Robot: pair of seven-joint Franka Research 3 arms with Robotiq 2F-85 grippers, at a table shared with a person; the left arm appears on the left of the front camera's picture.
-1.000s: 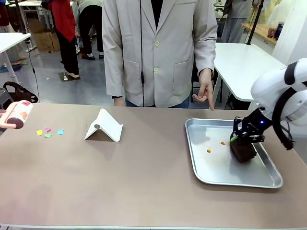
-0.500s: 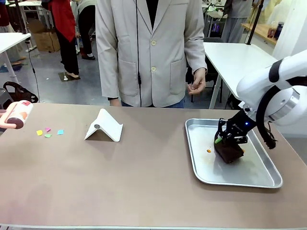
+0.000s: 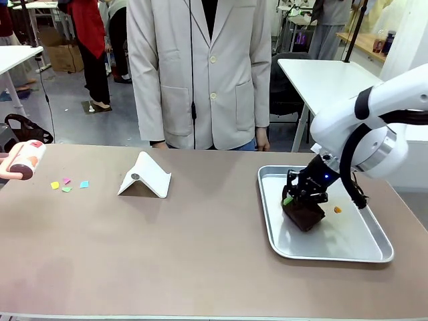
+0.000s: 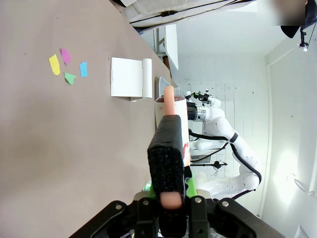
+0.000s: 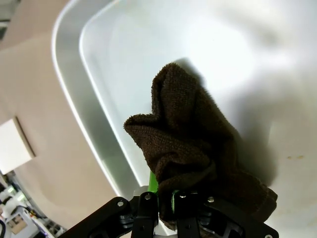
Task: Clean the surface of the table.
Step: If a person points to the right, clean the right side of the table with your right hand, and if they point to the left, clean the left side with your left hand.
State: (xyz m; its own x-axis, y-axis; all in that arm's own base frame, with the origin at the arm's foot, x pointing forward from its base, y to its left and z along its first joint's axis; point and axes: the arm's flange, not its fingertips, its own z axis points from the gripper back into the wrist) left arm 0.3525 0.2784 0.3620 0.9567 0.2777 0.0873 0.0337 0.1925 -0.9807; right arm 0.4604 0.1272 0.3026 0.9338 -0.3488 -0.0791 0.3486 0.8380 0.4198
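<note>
Inside tray [image 3: 351,237], right pincer [image 3: 299,202] clamping cloth [image 3: 305,216], left pincer [image 4: 168,148] holding roller [image 3: 27,159]

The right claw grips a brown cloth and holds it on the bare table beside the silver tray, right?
No. The right claw does grip the brown cloth, but holds it inside the silver tray, not on the table beside it, as the front view shows.
</note>
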